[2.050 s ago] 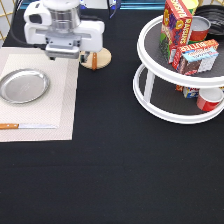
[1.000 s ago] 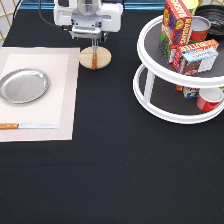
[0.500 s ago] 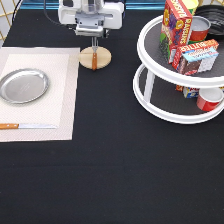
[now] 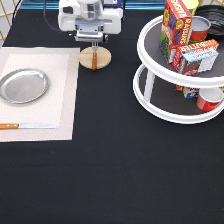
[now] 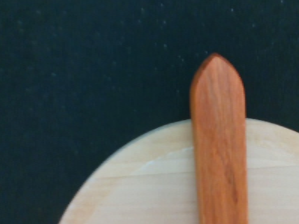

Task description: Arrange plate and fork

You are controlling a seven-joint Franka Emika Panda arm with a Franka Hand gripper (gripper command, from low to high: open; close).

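The fork (image 4: 94, 60), with an orange-brown wooden handle, lies across the round tan wooden coaster (image 4: 103, 58) near the exterior view's top middle. Its tine end shows just below my gripper (image 4: 94, 44), which hangs open directly over it, close above the coaster's far edge. The wrist view shows the pointed handle end (image 5: 218, 130) sticking out past the coaster's edge. The shiny silver plate (image 4: 23, 85) sits on the pale placemat (image 4: 60, 100) at the exterior view's left, apart from the gripper.
A wooden-handled knife (image 4: 26, 126) lies along the placemat's lower edge. A white two-tier turntable rack (image 4: 150, 95) with boxes and cans stands at the exterior view's right. The table is covered in black cloth.
My gripper has moved from above the placemat's top corner to the right, over the coaster and fork. In the last half second it shifted a few centimetres. The plate, knife and fork have not moved.
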